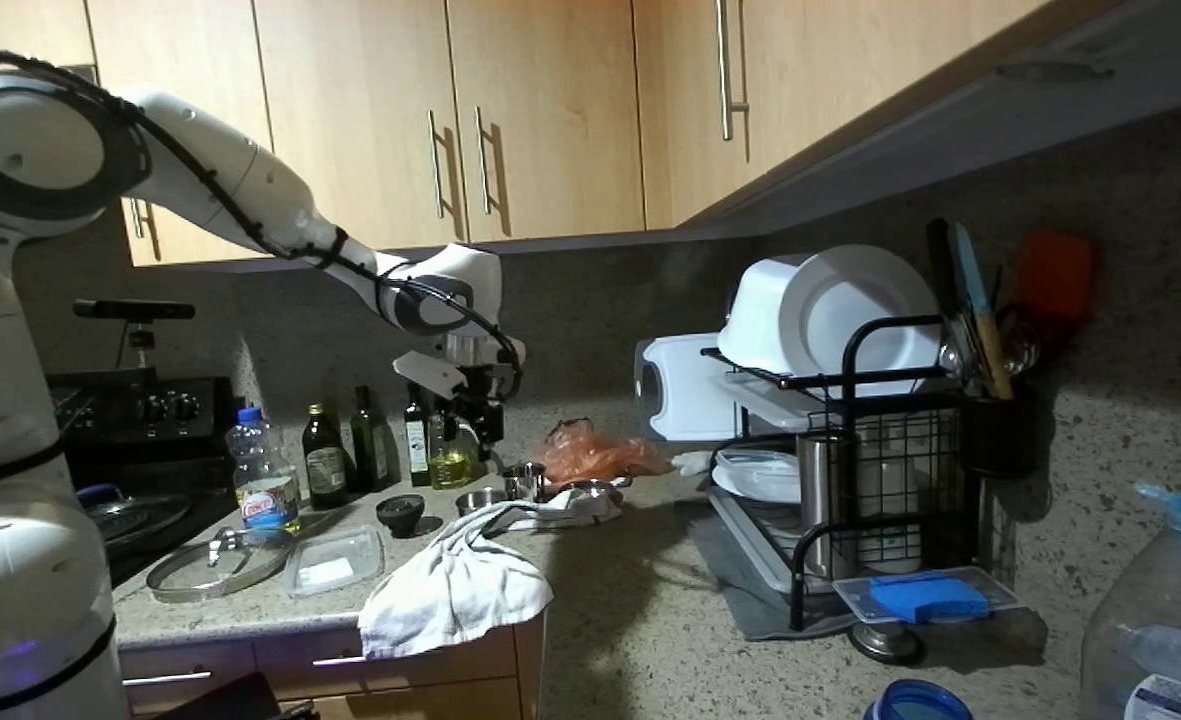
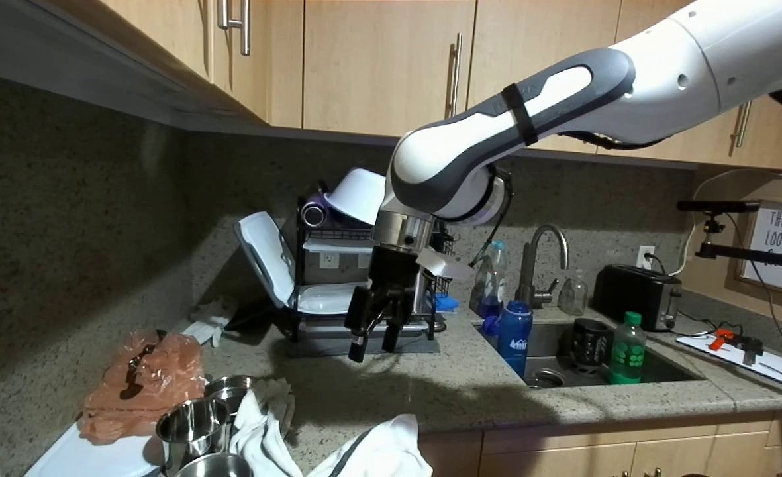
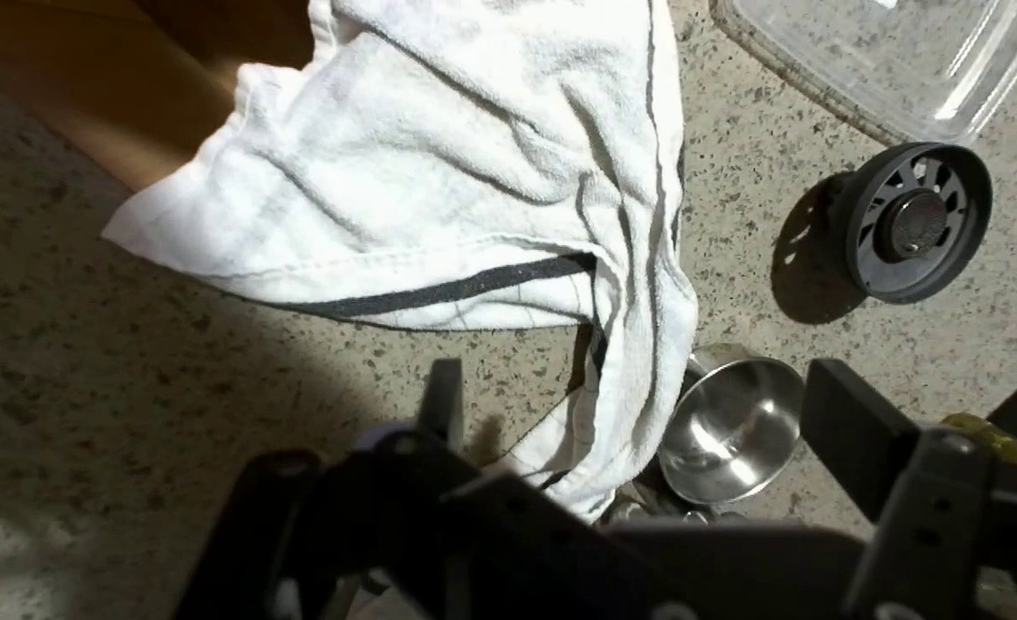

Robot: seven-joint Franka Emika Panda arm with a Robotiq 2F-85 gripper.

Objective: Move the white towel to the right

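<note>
The white towel (image 1: 455, 592) lies crumpled over the counter edge, with its lower part hanging down in front of the drawers. Its narrow, twisted end reaches back against several metal cups. It also shows at the bottom of an exterior view (image 2: 374, 454), partly cut off there. In the wrist view the towel (image 3: 474, 164) is spread out with a dark stripe along one side. My gripper (image 2: 373, 349) is open and empty, raised above the counter. In the wrist view the twisted towel end and a metal cup appear between the fingers (image 3: 637, 392), below them and apart.
Metal cups (image 2: 193, 424) stand against the towel. A dark round strainer (image 1: 401, 514), a clear plastic container (image 1: 335, 562) and a glass lid (image 1: 218, 562) are nearby. Bottles (image 1: 325, 460) and an orange bag (image 1: 595, 455) stand behind. A dish rack (image 1: 850, 400) stands across the counter.
</note>
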